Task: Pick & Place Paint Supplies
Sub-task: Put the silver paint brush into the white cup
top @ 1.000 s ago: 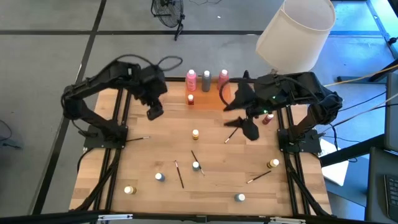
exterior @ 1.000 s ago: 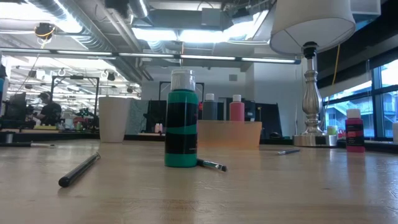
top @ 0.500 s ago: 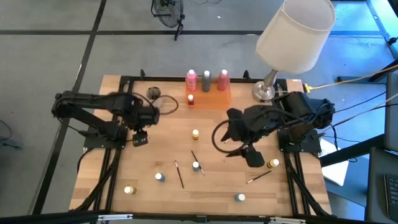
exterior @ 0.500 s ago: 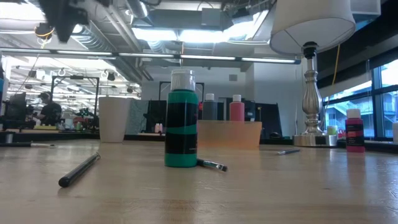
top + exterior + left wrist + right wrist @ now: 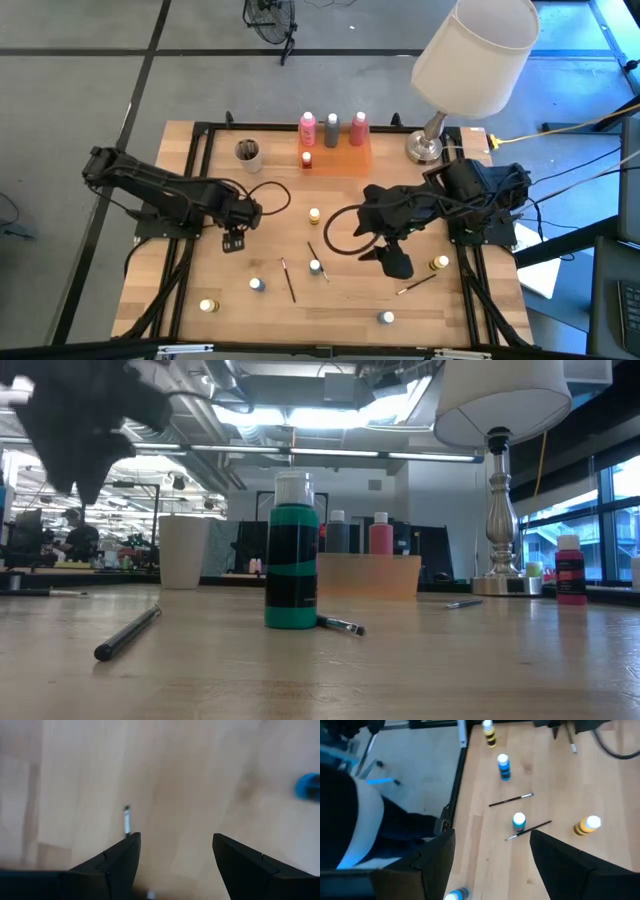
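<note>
Three tall white-capped bottles, two pink (image 5: 305,127) (image 5: 358,125) and one grey (image 5: 332,127), stand on the orange tray (image 5: 345,155) at the far edge. Small pots (image 5: 314,215) (image 5: 315,267) (image 5: 256,285) (image 5: 440,263) and thin dark brushes (image 5: 312,252) (image 5: 288,280) (image 5: 417,284) are scattered over the wooden table. My left gripper (image 5: 233,243) (image 5: 176,836) points down, open, above the table's left middle; a brush's metal tip (image 5: 126,820) shows beside one finger. My right gripper (image 5: 393,262) (image 5: 491,834) hangs open over the table's right middle, slanting down toward pots (image 5: 518,821) (image 5: 586,825) and brushes (image 5: 529,830).
A beige cup (image 5: 247,152) stands at the far left and a small white-lidded red pot (image 5: 307,160) on the tray. A lamp (image 5: 470,55) with a metal foot (image 5: 425,148) stands at the far right. In the low view a green bottle (image 5: 292,555) and a brush (image 5: 127,633) stand near.
My left gripper has swung from the far part of the table toward the near edge and come down low over the left middle, staying open. My right gripper has moved toward the near edge, over the table's right middle. No paint supply has moved.
</note>
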